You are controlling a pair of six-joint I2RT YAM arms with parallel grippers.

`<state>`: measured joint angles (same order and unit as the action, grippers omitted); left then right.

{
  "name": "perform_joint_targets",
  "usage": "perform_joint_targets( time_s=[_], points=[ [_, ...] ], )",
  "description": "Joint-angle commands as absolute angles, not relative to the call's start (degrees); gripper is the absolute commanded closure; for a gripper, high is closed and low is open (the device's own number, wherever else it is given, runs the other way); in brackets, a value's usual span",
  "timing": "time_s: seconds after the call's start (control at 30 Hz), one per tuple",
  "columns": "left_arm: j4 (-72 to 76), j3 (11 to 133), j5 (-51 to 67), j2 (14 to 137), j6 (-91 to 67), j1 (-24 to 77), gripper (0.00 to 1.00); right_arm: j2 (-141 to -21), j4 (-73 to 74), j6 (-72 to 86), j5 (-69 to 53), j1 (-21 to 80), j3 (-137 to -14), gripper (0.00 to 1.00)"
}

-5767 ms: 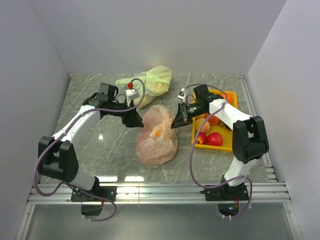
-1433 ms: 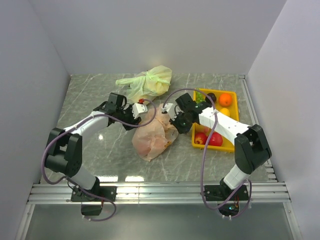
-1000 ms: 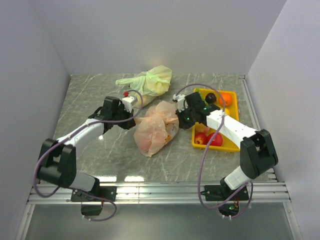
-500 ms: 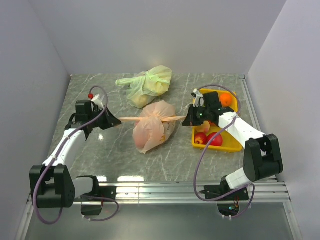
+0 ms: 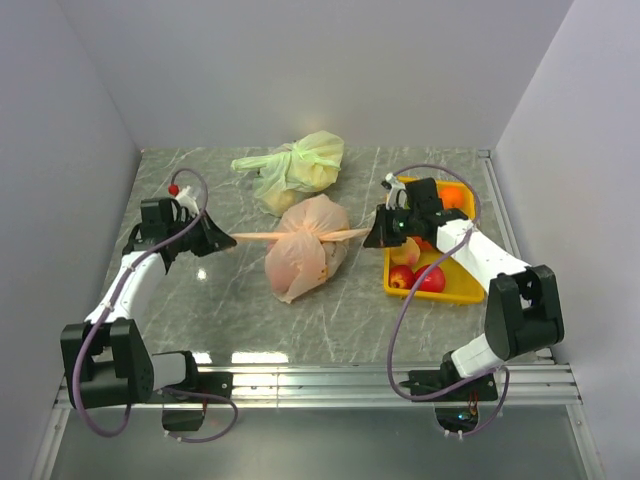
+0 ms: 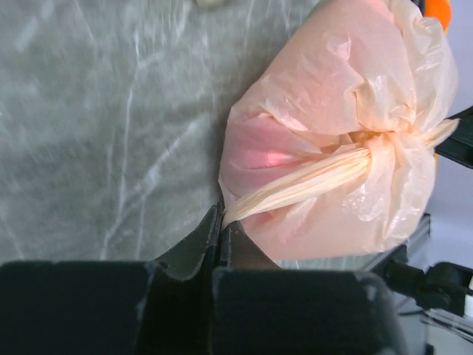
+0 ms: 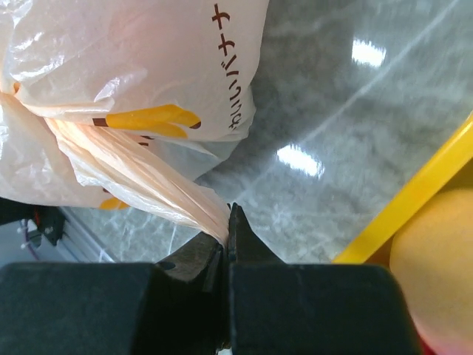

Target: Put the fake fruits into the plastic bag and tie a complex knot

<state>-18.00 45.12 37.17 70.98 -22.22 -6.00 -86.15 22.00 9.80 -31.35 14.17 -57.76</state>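
Observation:
The peach-orange plastic bag (image 5: 305, 255) lies at mid-table with a knot (image 5: 303, 235) on top, and a reddish shape shows through its side (image 6: 270, 151). Its two handle strips run out taut to either side. My left gripper (image 5: 224, 242) is shut on the left strip (image 6: 295, 183), pinched at the fingertips (image 6: 222, 220). My right gripper (image 5: 369, 238) is shut on the right strip (image 7: 148, 174), held at its tips (image 7: 228, 222). More fake fruits sit in the yellow tray (image 5: 440, 297): two red apples (image 5: 430, 278), a peach (image 5: 405, 252) and an orange (image 5: 452, 197).
A pale yellow-green knotted bag (image 5: 295, 165) lies behind the peach bag near the back wall. The tray's yellow rim (image 7: 429, 192) and a yellowish fruit (image 7: 436, 274) are close beside my right gripper. Walls enclose the marble table on three sides.
Over the last second both grippers have pulled outward from the bag, drawing the two strips straight and tightening the knot. In the last half second both arms have shifted a little.

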Motion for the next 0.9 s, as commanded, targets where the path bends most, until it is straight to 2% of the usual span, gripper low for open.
perform_joint_targets(
  time_s=[0.0,0.13,0.33,0.37,0.4,0.43,0.47,0.5,0.57,0.6,0.63,0.67,0.7,0.87],
  points=[
    [-13.8,50.18,14.6,70.47,-14.86,-13.44,1.0,-85.68,26.02,6.59,-10.46,9.4,-62.57,1.0],
    [-11.87,51.15,13.97,76.28,-9.59,-13.01,1.0,-92.36,25.49,5.63,-11.86,10.98,-64.25,1.0],
    [-7.3,53.16,20.56,83.58,-5.71,-11.25,1.0,-97.89,22.58,6.24,-14.84,15.37,-66.52,1.0],
    [-7.73,53.96,21.18,84.19,-5.54,-10.99,0.99,-98.61,23.46,5.98,-15.98,15.64,-67.66,0.98],
    [-8.34,54.83,23.36,84.9,-5.45,-10.64,0.85,-99.14,25.21,5.8,-16.95,15.64,-69.42,0.86],
    [-9.13,56.5,24.42,84.99,-5.36,-10.46,0.77,-99.14,25.92,5.54,-18.7,15.91,-70.04,0.79],
    [-10.36,57.21,25.74,84.73,-4.93,-10.11,0.69,-98.62,26.45,4.84,-19.24,15.91,-70.31,0.55],
    [-10.98,58.17,27.93,83.25,-4.49,-10.02,0.53,-96.87,27.24,4.31,-20.55,15.91,-70.4,0.44],
    [-12.3,58.97,29.96,81.05,-3.61,-9.84,0.38,-94.58,27.95,2.82,-21.79,15.82,-70.23,0.26],
    [-13.61,59.15,30.41,78.69,-3.6,-9.84,0.21,-93.35,28.91,2.38,-22.67,15.82,-70.14,0.22],
    [-14.67,59.93,31.37,77.62,-3.52,-9.93,0.17,-90.99,29.44,2.03,-23.46,15.82,-70.14,0.2],
    [-15.9,60.46,31.99,75.78,-3.25,-9.76,0.09,-89.66,30.14,1.15,-25.82,15.73,-70.22,0.13],
    [-18.87,61.08,32.17,74.98,-3.16,-9.67,0.01,-88.43,31.63,0.79,-26.62,15.73,-70.49,0.12],
    [-30.22,67.76,31.38,72.16,-1.49,-9.76,0.01,-79.73,34.54,-1.84,-31.11,14.68,-70.84,0.08]
  ],
)
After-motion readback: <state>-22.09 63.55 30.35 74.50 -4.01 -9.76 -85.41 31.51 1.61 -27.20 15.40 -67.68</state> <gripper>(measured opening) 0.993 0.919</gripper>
